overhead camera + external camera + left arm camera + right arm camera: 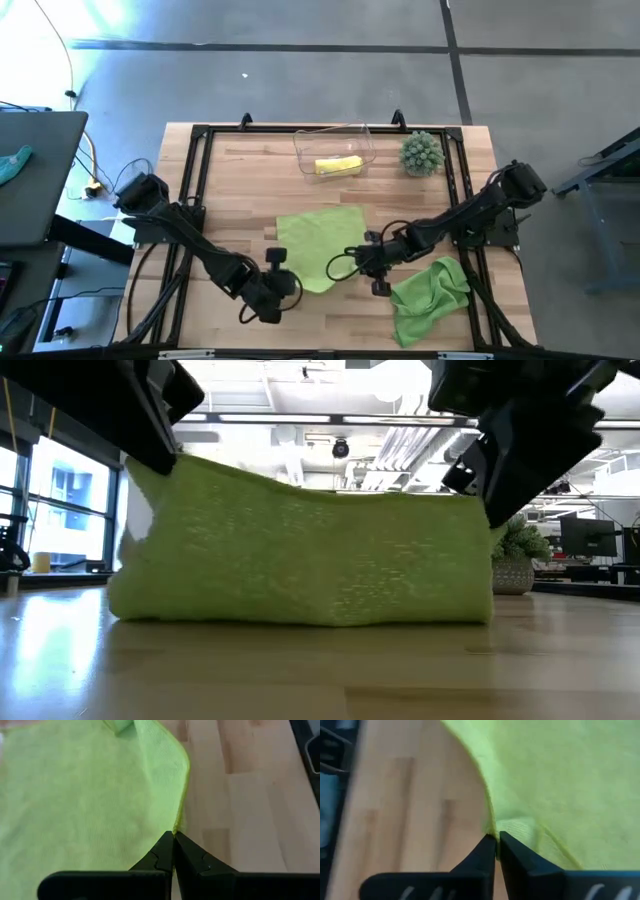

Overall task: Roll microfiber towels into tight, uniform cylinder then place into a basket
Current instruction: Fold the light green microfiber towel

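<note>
Wooden desk (240,170), framed by black rails, sits on a grey floor; the low view shows an office ceiling with strip lights behind it.

My left gripper (173,840) is over the front-middle of the desk, its fingers pressed together on the hem of the spread lime green towel (318,243). My right gripper (496,842) stands just to the right of that towel's front part, fingers likewise pinched on its edge. In the low view the towel (305,550) hangs as a raised sheet between my two grippers, its lower edge resting on the desk.

Second lime green towel (430,297) lies crumpled near the front right corner, apart from both grippers.

Clear basket (303,148) sits at the back edge, about mid-width. The yellow towel (338,165) lies inside it as a short roll.

Spiky green plant (421,153) stands just to the right of the basket, near the back right corner; in the low view it (520,540) shows in a pale pot.
</note>
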